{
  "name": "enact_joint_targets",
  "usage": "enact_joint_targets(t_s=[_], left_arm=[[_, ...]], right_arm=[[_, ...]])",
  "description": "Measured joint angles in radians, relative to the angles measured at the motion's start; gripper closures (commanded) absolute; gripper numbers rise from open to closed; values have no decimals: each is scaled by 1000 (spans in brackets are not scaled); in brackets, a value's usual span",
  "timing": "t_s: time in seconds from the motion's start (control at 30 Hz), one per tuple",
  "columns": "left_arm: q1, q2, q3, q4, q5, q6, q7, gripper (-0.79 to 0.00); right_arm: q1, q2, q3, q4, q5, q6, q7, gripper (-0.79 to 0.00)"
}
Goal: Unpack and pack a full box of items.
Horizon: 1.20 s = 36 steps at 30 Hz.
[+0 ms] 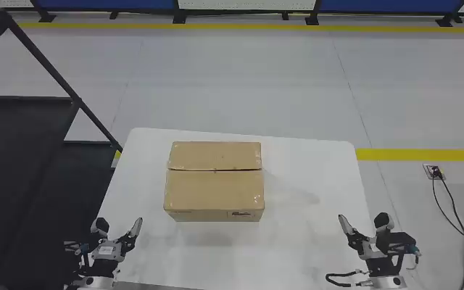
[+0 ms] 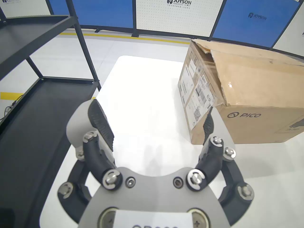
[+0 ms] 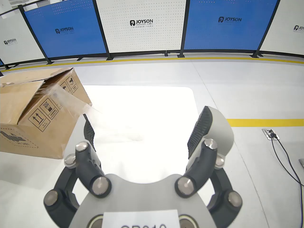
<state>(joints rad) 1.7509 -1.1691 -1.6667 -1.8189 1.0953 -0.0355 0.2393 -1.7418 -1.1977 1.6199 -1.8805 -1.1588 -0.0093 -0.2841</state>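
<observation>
One box; left tool, right tool spread.

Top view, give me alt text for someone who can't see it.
A cardboard box with flaps folded down sits on a white table. The left hand and right hand, both open, are by the table's near corners, apart from the box.

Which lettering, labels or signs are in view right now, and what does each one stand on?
Long side of the cardboard box: brand mark, legible; brand names left unquoted.
Box end facing the left tool: shipping labels with barcodes, too small to read.
Box end facing the right tool: handling symbols, captions too small.
The fence panels: one repeated logo, legible.
On both tools, stickers: print cut off.
</observation>
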Motion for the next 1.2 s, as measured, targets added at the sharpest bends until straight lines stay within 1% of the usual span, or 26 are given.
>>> enact_joint_targets(t_s=[0.37,0.47,0.57,0.67,0.77,0.8,0.9,0.97,1.07,1.2], left_arm=[[0,0,0,0,0,0,0,-785],[-11,-1,-3,-4,-29,-25,-5,-785],[-36,-2,-16,-4,-81,-59,-13,-785],[-68,-2,-30,-3,-120,-89,-29,-785],[-110,-2,-32,1,-139,-102,-34,-785],[-130,-3,-29,6,-145,-112,-43,-785],[-186,-3,-15,23,-152,-121,-75,-785],[-216,-4,-5,36,-168,-130,-97,-785],[-263,-6,3,57,-209,-107,-146,-785],[-268,-6,3,58,-208,-100,-153,-785]], right_arm=[[0,0,0,0,0,0,0,-785],[11,0,-13,-14,-22,-10,20,-785],[39,-1,-38,-40,-54,-12,74,-785],[80,-2,-71,-74,-73,-27,160,-785],[143,-5,-109,-98,-52,-45,271,-785],[176,-7,-124,-101,-35,-41,312,-785],[262,-16,-179,-89,-3,-4,379,-785],[310,-22,-214,-72,11,7,406,-785],[376,-31,-263,-42,40,22,452,-785],[393,-32,-273,-34,36,32,468,-785]])
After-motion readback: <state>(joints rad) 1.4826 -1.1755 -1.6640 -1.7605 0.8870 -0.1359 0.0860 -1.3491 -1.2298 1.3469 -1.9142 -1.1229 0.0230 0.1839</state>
